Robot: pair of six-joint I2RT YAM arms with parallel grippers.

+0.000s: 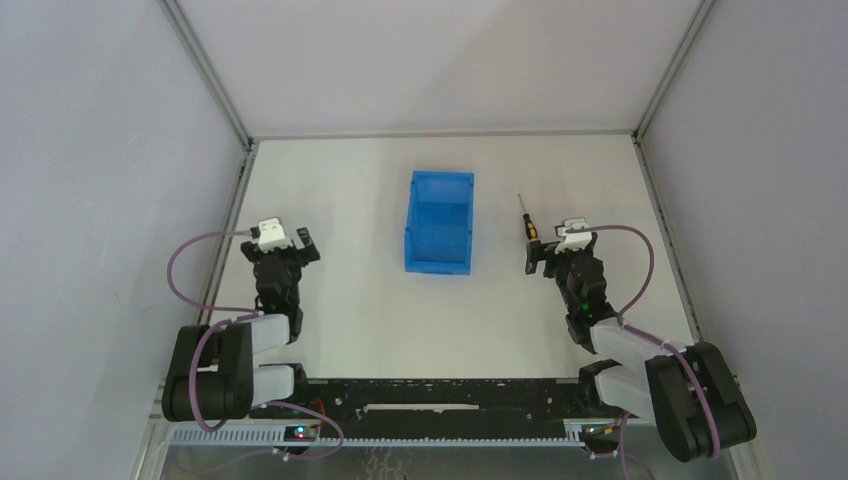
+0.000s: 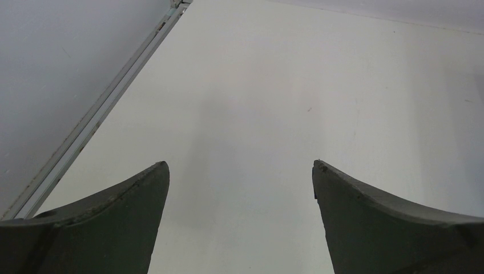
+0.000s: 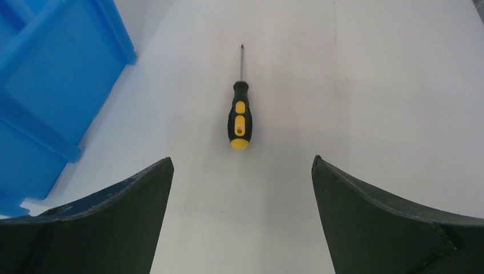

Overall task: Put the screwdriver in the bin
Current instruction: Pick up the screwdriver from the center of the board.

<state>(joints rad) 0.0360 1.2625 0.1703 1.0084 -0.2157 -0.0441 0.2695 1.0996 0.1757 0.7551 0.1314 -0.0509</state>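
Your right tool [image 3: 241, 163] stands with its jaws spread wide, both dark fingers [image 3: 114, 222] low in the wrist view and clear of every object. Just ahead of the gap, and roughly centred on it, the screwdriver [image 3: 239, 117] lies flat on the white tabletop [image 3: 371, 85]. Its yellow butt end faces the tool and its thin shaft points straight away. It is near the fingers but apart from them. To the left of the screwdriver, separated by a strip of tabletop, you see a corner of the blue bin [image 1: 438, 263]. From the top view the bin sits upright near the middle of the tabletop, open side up, long axis running away from the arm bases. The screwdriver lies on the tabletop to the bin's right, outside it, between the bin and the right edge. Your left tool [image 2: 241, 165] is likewise spread wide, hovering over plain tabletop on the far left, well apart from the bin. A metal frame rail [image 2: 97, 114] runs diagonally along the tabletop's edge beside it.
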